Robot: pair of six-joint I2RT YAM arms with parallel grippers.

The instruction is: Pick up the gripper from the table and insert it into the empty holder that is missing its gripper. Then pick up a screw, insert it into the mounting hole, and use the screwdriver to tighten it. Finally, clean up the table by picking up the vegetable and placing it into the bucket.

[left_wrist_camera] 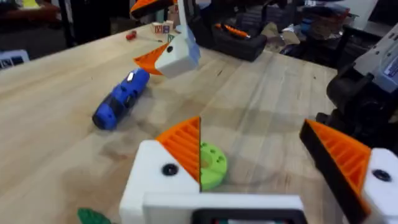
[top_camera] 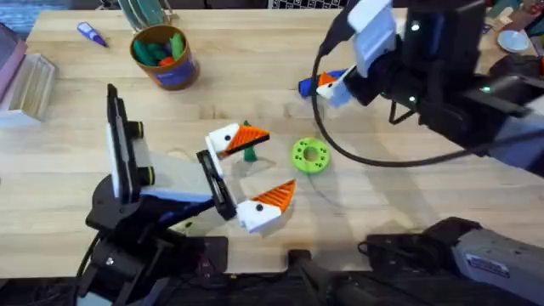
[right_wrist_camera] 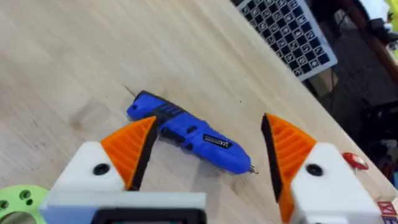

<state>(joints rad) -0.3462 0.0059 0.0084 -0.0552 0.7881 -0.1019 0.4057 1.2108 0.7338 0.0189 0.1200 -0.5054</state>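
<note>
While the right claw [right_wrist_camera: 205, 155] hangs wide open over the one blue screwdriver [right_wrist_camera: 189, 138] lying flat on the desk [top_camera: 408, 212], touching nothing, the left claw [top_camera: 255, 174] is likewise spread wide and empty, its two orange-tipped fingers [top_camera: 274, 197] just short of one green holed disc [top_camera: 310, 155]. One green vegetable [top_camera: 249, 151] lies beside that claw's far finger. One orange bucket [top_camera: 166, 58] stands at the far left, holding green and red bits.
</note>
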